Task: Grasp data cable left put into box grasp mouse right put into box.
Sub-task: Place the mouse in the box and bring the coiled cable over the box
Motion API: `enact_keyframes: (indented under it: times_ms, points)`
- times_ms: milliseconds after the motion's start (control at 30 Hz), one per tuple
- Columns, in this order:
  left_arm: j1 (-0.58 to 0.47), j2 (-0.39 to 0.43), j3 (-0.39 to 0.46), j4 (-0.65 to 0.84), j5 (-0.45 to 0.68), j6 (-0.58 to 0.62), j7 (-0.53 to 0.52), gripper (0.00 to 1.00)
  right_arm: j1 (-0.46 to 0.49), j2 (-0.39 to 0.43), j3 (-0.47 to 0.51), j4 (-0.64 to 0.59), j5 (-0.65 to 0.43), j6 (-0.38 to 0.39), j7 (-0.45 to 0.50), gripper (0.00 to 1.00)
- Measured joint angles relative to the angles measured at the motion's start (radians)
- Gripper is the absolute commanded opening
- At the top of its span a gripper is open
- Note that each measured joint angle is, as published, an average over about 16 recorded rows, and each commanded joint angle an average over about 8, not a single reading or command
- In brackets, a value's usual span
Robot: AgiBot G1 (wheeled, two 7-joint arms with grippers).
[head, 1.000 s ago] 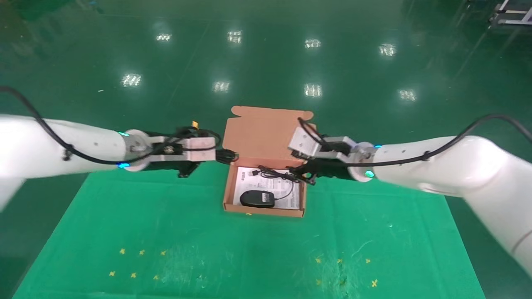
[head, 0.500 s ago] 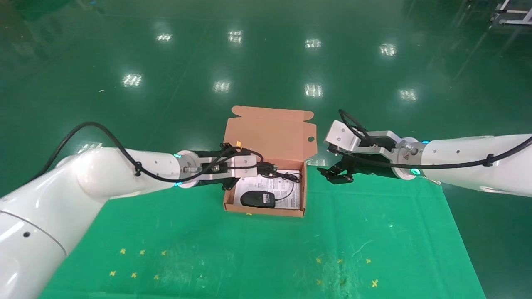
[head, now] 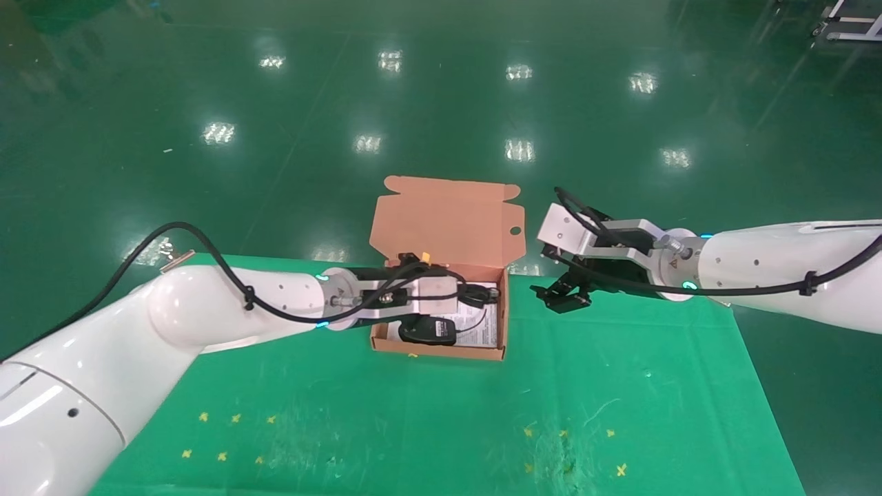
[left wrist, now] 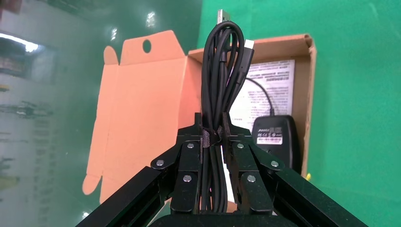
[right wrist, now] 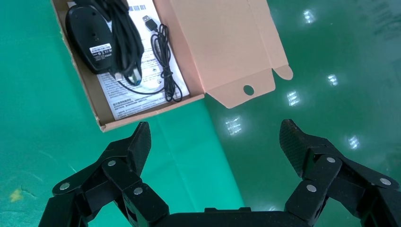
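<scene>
The salmon-orange box (head: 441, 350) stands open on the green mat with its lid (head: 448, 220) up. The black mouse (head: 427, 331) lies inside at the front, its thin cord (right wrist: 165, 71) coiled beside it. My left gripper (head: 482, 295) hovers over the box interior, shut on the data cable (left wrist: 222, 71), a black strapped bundle with its silver plug pointing away. In the left wrist view the gripper (left wrist: 213, 132) pinches the bundle at its strap above the mouse (left wrist: 275, 142). My right gripper (head: 561, 296) is open and empty just right of the box, and it shows wide open in its own view (right wrist: 215, 127).
A white printed leaflet (head: 482, 334) lines the box floor. The green mat (head: 413, 427) carries small yellow marks near the front. The mat's far edge runs just behind the box, with shiny green floor (head: 441, 103) beyond.
My left arm has swung right, carrying the data cable from beside the box to over its inside. My right gripper has pulled out of the box to its right side.
</scene>
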Motion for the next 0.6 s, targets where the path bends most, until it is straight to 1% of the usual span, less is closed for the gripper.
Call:
enact_keyframes:
  times_ms: [33, 67, 333, 600]
  points:
    - [0.000, 0.000, 0.003, -0.001, -0.006, -0.001, 0.002, 0.92, 0.000, 0.001, -0.001, 0.003, -0.003, 0.000, 0.004, 1.00]
    - [0.000, 0.000, 0.006, -0.003, -0.011, -0.001, 0.004, 1.00, 0.000, 0.002, -0.002, 0.005, -0.005, 0.001, 0.007, 1.00]
    - [0.000, -0.003, 0.009, -0.008, -0.018, 0.001, 0.006, 1.00, 0.000, 0.002, -0.003, 0.007, -0.008, 0.002, 0.009, 1.00]
    - [-0.017, -0.026, 0.001, -0.027, -0.018, -0.004, -0.011, 1.00, 0.016, 0.005, 0.005, 0.015, -0.012, 0.012, -0.001, 1.00]
